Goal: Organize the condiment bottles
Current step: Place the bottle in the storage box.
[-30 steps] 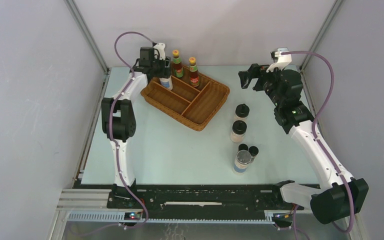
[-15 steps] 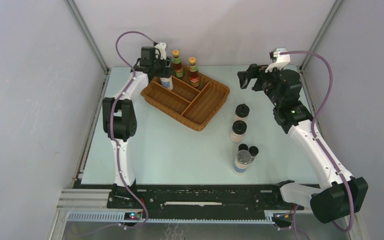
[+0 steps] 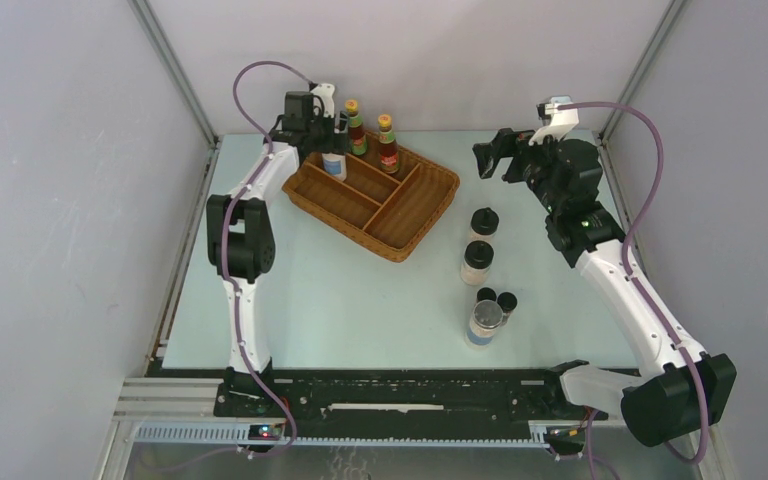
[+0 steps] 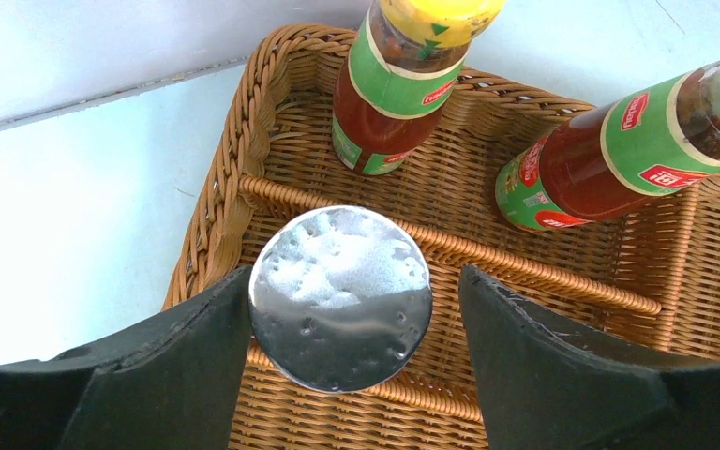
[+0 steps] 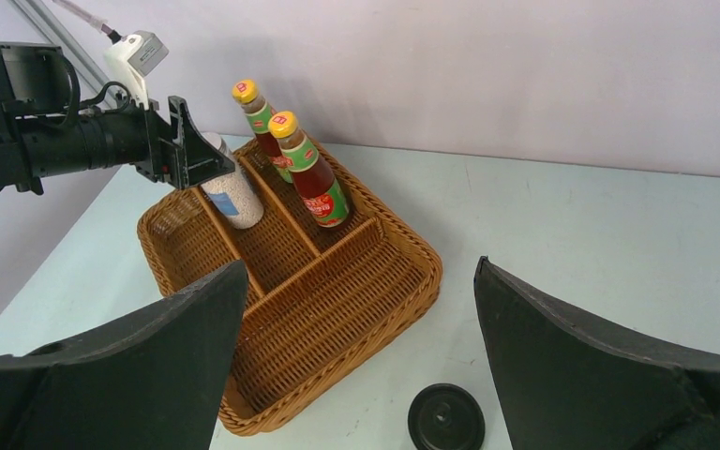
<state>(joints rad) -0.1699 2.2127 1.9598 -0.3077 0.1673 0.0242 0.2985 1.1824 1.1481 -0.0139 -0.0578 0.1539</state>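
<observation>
Eight total. Inside wicker tray: two sauce bottles in far compartment, one silver-lidded jar just across the divider, upright between left gripper fingers. Jaws parted wider than lid, gap on one side, no clamp. Right of tray on table: two black-capped shakers, two vials, second jar. Right gripper above table right of tray, jaws wide, empty.

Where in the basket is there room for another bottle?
The wide compartment across the tray's end is bare, and so is the long strip between the rim and the silver-lidded jar. The far end is crowded: two sauce bottles, that jar and the left end effector open around it.
</observation>
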